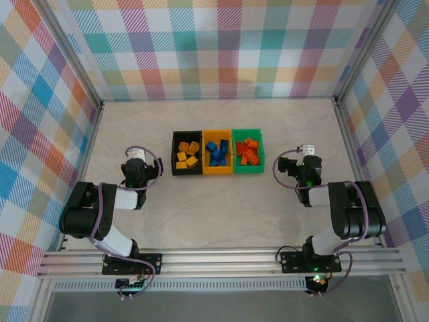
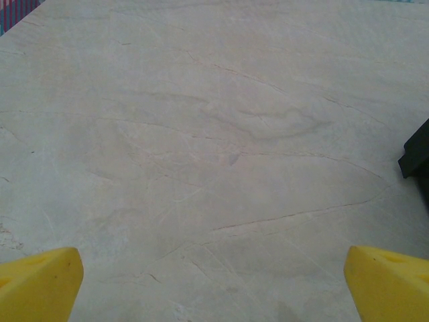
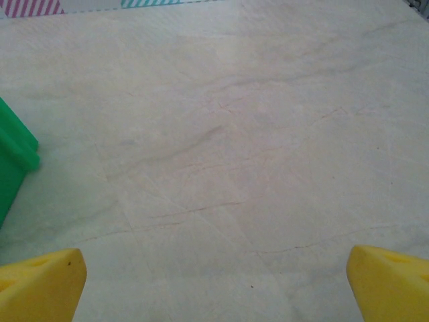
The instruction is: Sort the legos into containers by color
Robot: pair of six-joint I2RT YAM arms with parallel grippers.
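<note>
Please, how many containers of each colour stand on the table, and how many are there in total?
Black container: 1
Yellow-orange container: 1
Green container: 1
Total: 3

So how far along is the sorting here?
Looks done: yellow legos in the black bin, blue legos in the yellow-orange bin, orange legos in the green bin. In hand: nothing; left gripper and right gripper both open. Left: no loose legos seen on the table.
</note>
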